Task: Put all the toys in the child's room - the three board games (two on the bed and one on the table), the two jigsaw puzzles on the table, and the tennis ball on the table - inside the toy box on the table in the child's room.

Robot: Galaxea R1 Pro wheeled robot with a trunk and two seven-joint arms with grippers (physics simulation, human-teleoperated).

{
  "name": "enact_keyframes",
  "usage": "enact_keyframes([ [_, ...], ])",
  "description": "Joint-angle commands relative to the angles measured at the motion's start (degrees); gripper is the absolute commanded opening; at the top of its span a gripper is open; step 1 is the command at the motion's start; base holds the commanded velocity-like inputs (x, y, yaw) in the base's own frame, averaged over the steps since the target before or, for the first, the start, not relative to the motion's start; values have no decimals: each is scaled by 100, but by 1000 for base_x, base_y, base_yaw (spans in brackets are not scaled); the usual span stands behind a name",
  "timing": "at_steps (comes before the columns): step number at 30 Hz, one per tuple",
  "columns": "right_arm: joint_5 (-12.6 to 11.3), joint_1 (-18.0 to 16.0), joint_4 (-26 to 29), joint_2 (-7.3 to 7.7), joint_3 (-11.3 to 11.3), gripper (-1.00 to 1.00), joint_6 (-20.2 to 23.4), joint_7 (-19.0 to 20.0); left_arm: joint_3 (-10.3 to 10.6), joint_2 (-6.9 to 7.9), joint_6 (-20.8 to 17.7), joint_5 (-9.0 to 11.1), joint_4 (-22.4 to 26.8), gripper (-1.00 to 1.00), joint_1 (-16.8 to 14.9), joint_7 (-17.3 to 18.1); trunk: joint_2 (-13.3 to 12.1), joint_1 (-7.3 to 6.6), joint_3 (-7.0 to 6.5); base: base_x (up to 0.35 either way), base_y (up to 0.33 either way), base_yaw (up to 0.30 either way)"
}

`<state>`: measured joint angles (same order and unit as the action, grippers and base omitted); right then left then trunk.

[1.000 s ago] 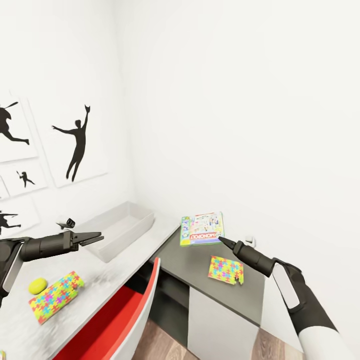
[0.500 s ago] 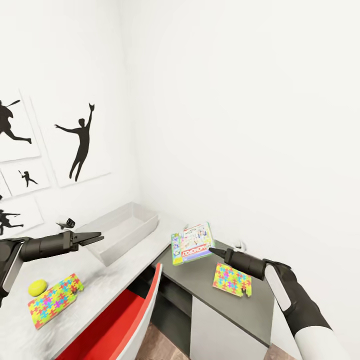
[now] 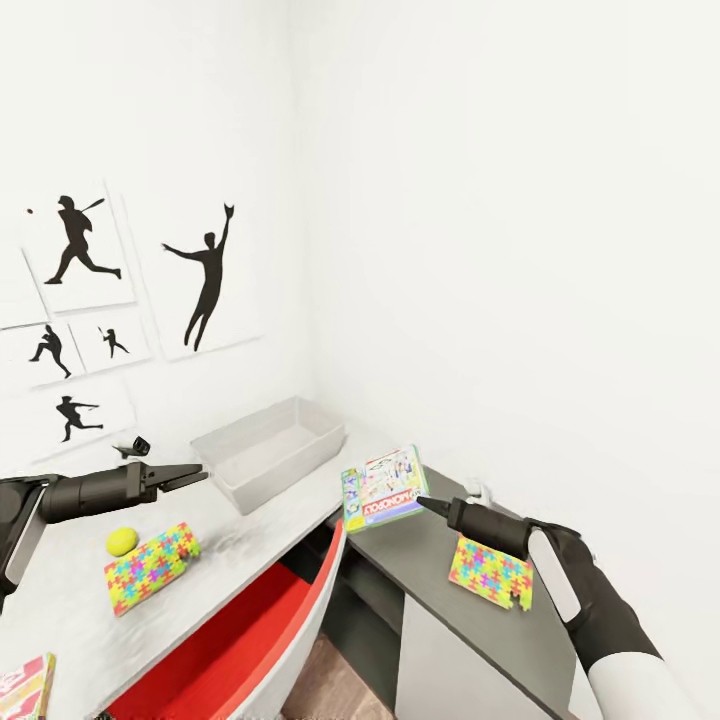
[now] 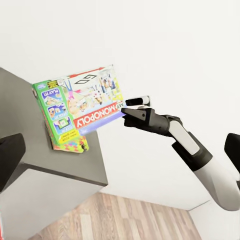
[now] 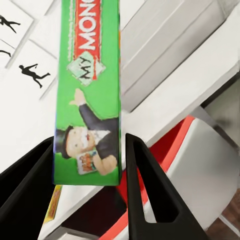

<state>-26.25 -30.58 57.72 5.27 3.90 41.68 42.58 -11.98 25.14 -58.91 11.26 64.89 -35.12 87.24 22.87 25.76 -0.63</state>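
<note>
Posters w/ black baseball silhouettes (image 3: 90, 290) hang on the white wall at your 10 o'clock. At the very 7 o'clock corner of the head view, a red-edged game box (image 3: 25, 688) pokes in on the pale grey tabletop (image 3: 70, 630). Your left gripper (image 3: 196, 472) hangs over that top w/ nothing between the fingers; they are spread wide apart, so it's open. Just below it sit the yellow-green tennis ball (image 3: 122, 541) and, touching or nearly so, the multicolour jigsaw-pattern puzzle box (image 3: 151, 567). Past the fingertips, toward 11 o'clock, is the light grey rectangular toy box (image 3: 270, 451), open-topped, against the wall. A red-seated chair w/ white shell (image 3: 250, 640) is tucked at the table edge, 6 o'clock.

Further right, the green-sided Monopoly board game box (image 3: 381, 488) is tilted up off the dark grey lower desk (image 3: 420, 590), pinched by an edge in your right gripper (image 3: 424, 502). The right wrist cam shows both black fingers (image 5: 145, 195) clamped on the box's green side (image 5: 90, 100). A 2nd multicolour puzzle (image 3: 490, 574) lies flat on the dark desk under that arm, about 4 o'clock.
</note>
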Motion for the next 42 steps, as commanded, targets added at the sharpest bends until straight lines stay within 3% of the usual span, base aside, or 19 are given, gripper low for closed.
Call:
enact_keyframes([
  [1, -29, -1, 2, 2, 7, -100, 28, 13, 2, 0, -61, -1, -3, 100, -4, 21, 5, 2, 7, 0, -1, 271],
  [31, -47, -9, 495, 19, 76, -100, -55, 102, 2, 0, -59, -1, -3, 100, -4, 30, 5, 2, 163, 136, 0, 256],
  [42, -47, -9, 495, 18, 73, -100, -55, 105, 2, 0, -57, -1, -3, 100, -4, 30, 5, 2, 178, 132, -40, 41],
])
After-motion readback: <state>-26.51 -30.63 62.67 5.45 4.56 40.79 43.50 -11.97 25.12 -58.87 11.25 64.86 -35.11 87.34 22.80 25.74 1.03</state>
